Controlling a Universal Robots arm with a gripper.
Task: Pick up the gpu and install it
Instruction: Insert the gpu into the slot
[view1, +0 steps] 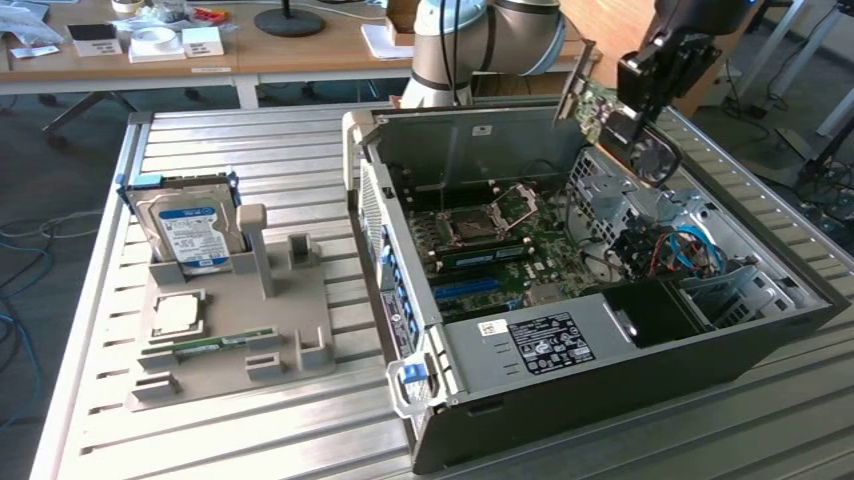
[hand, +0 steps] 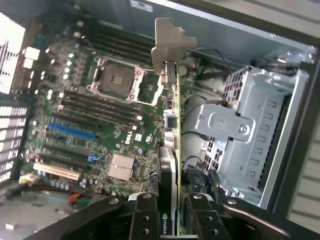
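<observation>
The gpu (view1: 638, 140) is a thin black card with a fan and a long silver bracket (view1: 581, 82). It hangs above the open computer case (view1: 587, 370), over its far right side in the exterior view. My gripper (view1: 643, 108) is shut on it from above. In the wrist view the gpu (hand: 173, 150) appears edge-on between my black fingers (hand: 144, 217), its bracket (hand: 169, 42) pointing away toward the case wall. Below it lies the green motherboard (hand: 100, 115) with the bare processor socket (hand: 117, 77) and the blue slot (hand: 72, 131).
A silver drive cage (hand: 245, 130) stands close beside the card. On the exterior view's left, a grey holder (view1: 227, 330) carries a hard drive (view1: 194, 225), a processor (view1: 180, 312) and a green memory stick (view1: 214, 345). A desk (view1: 267, 55) stands behind the slatted table (view1: 240, 430).
</observation>
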